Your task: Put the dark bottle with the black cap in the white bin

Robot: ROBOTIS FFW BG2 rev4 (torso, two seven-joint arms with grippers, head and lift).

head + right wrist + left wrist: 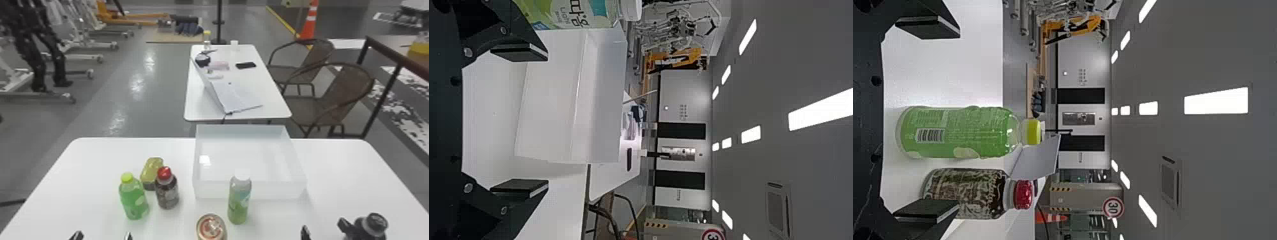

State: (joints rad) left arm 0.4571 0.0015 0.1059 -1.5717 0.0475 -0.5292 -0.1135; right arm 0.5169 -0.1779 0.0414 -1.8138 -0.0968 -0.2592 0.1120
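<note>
Nearest: black left gripper (102,236) and right gripper (324,228), both wide open, empty. We note the dark black-capped bottle (375,224) beside the latter, outside the rectangular white bin (212,190).

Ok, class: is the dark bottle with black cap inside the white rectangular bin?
No, the bottle is outside the bin, at the head view's lower right.

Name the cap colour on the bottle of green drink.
Yellow-green; the cap shows best in the left wrist view.

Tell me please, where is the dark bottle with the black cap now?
In the head view, the dark bottle is at the bottom right, just to the right of the right pincer.
</note>
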